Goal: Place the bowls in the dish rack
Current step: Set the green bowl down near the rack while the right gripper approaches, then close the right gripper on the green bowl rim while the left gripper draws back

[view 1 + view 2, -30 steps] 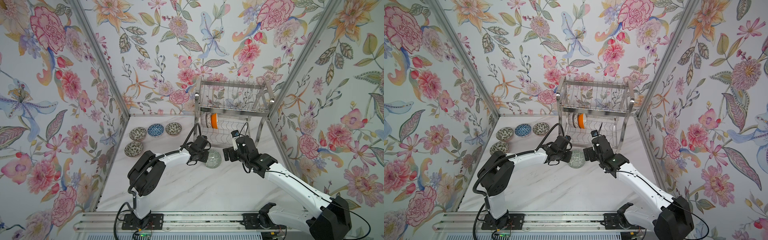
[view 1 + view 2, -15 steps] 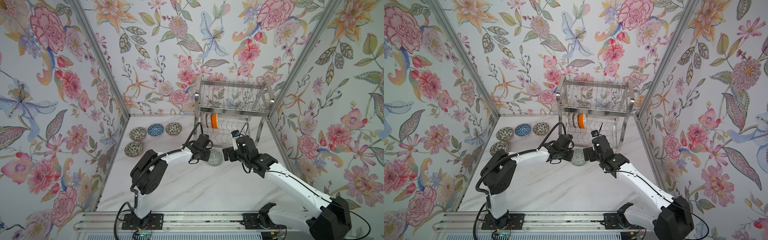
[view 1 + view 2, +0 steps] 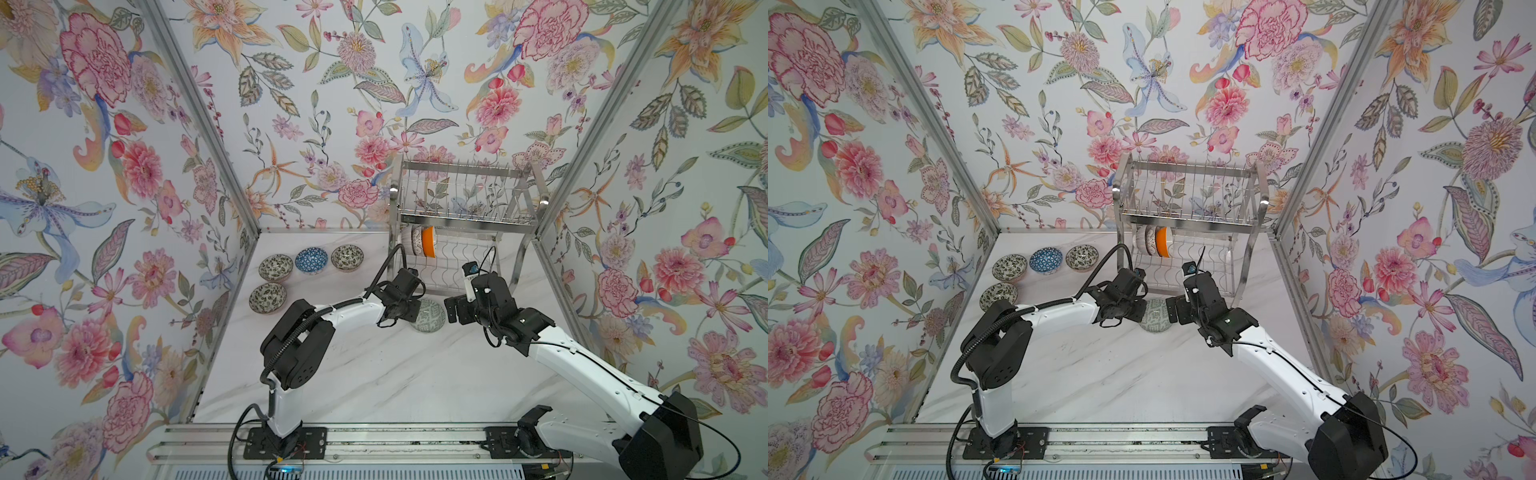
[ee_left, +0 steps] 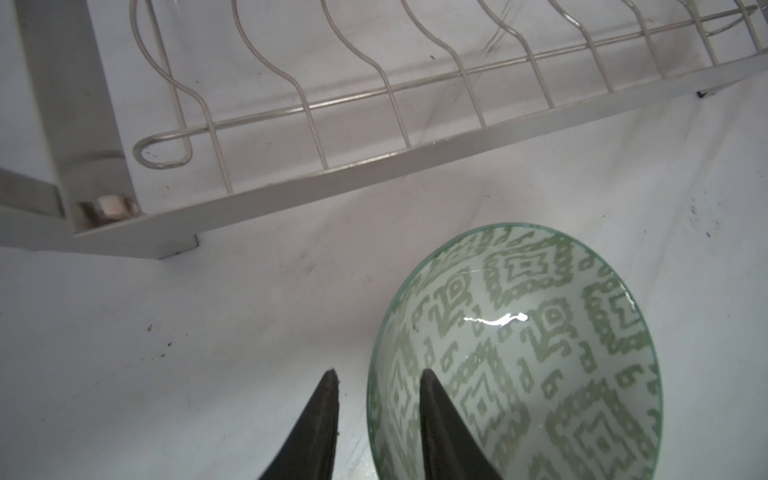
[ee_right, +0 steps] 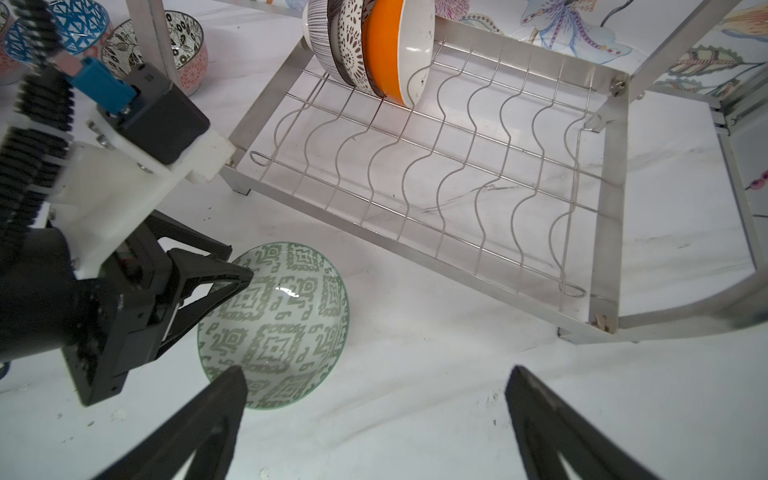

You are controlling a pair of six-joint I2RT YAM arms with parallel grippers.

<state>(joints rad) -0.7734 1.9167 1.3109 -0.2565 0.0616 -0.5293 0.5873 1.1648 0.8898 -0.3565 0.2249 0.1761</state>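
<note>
widening since before, left jaws seemingly free the green bowl (image 3: 428, 318).

White arm shells (image 3: 582, 370), black joints (image 3: 299, 349), ribbed cable (image 5: 29, 174), tapered fingers (image 5: 536, 419).

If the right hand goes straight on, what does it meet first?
Probably the green-patterned bowl: one finger of the wide-open right hand lines up with its rim. The middle line meets bare table before the dish rack. Depth unclear.
</note>
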